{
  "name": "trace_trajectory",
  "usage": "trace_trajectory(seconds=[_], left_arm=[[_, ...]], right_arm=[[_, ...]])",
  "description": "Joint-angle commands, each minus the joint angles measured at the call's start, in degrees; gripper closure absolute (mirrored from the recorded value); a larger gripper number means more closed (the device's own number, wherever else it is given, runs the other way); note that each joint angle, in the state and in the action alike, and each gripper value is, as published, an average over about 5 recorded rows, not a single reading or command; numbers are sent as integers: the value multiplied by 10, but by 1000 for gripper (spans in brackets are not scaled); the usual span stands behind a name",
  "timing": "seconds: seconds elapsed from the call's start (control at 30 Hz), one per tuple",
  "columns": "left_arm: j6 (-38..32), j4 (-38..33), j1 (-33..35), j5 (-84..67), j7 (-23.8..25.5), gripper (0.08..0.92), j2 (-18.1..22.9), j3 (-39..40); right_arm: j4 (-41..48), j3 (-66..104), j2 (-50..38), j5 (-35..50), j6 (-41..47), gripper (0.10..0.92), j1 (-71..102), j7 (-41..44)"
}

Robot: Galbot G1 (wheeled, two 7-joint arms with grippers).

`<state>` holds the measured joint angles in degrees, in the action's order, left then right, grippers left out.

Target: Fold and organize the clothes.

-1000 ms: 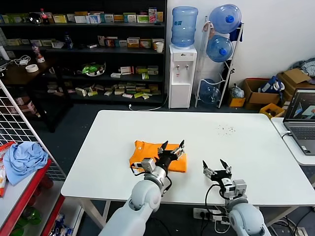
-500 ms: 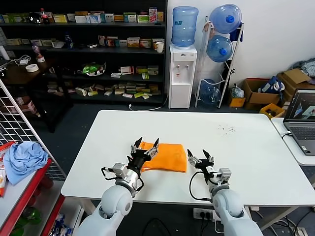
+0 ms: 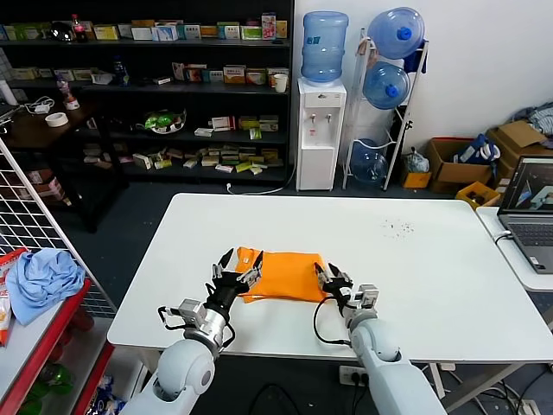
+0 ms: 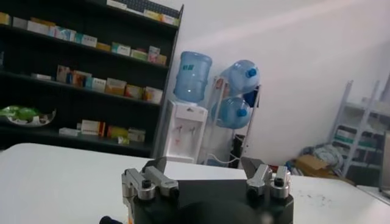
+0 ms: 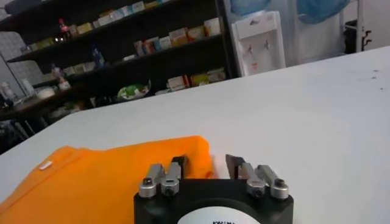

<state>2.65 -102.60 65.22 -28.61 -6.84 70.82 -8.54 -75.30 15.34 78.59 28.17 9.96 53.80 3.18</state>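
Note:
The clothes are one bright orange T-shirt (image 3: 289,272), lying folded into a rectangle near the front of the white table (image 3: 415,251). My left gripper (image 3: 242,259) stands open at the shirt's left end, just above the cloth. In the left wrist view the left gripper (image 4: 204,164) has nothing between its fingers. My right gripper (image 3: 328,277) is at the shirt's right edge. In the right wrist view the shirt (image 5: 103,176) has its corner between the fingers of the right gripper (image 5: 206,161), which stand partly apart, with a gap on one side.
A laptop (image 3: 529,212) sits on a side table at the right. A red cart with a light blue cloth (image 3: 39,278) stands at the left. Shelves, a water dispenser (image 3: 320,130) and bottles are behind. The table beyond the shirt is bare.
Both arms have swung left. My left gripper went from over the shirt to its left end. My right gripper reached the shirt's right edge and its jaws have narrowed.

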Motion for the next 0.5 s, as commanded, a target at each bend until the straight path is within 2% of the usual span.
trace_trajectory(seconds=[0.03, 0.37, 0.5], left_arm=[[-3, -12, 19, 5, 2, 177, -8, -8], [-3, -14, 23, 0, 0, 177, -7, -6], [-3, -13, 23, -5, 0, 177, -4, -4]], right_arm=[[44, -18, 10, -20, 13, 553, -29, 1], [19, -3, -9, -58, -1, 838, -11, -8], [18, 9, -20, -71, -3, 893, -6, -5]])
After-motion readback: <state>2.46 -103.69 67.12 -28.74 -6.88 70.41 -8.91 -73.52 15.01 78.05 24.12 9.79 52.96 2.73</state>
